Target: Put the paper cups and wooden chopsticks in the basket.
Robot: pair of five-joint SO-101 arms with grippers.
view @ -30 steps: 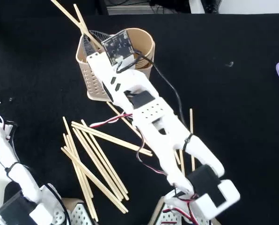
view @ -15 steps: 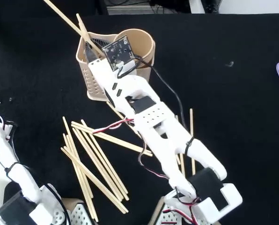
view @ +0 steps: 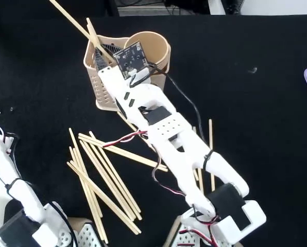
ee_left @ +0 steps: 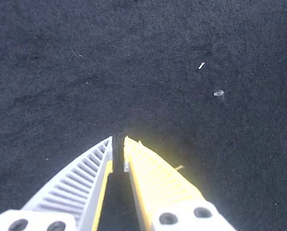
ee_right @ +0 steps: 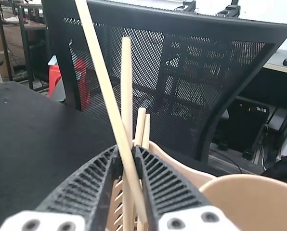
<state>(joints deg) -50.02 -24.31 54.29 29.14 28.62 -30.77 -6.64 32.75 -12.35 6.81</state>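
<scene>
Chopsticks (ee_right: 108, 91) were gripped between the clenched fingers of the right gripper (ee_right: 125, 153), a long one slanted across a shorter, more upright one. In the high view the pair was seen to stick up and away from the basket (view: 98, 82), over whose mouth the right arm (view: 166, 131) was stretched from the near edge of the tabletop (view: 261, 134). Two further stick ends were seen just behind the fingers, above the basket's rim. A paper cup (view: 154, 45) stood upright against the basket's side, touching it; whether it was inside the basket or just beside it could not be told.

A heap of loose chopsticks (view: 107, 172) was spread flat on the tabletop near the arms' bases, well apart from the basket, the sticks crossed over one another at shallow angles. A few more were partly covered by the right arm.

The left arm (view: 14, 200) was drawn back at the near left corner. The fingers of the left gripper (ee_left: 118, 142) were pressed together with nothing between them, pointed at bare black cloth.
</scene>
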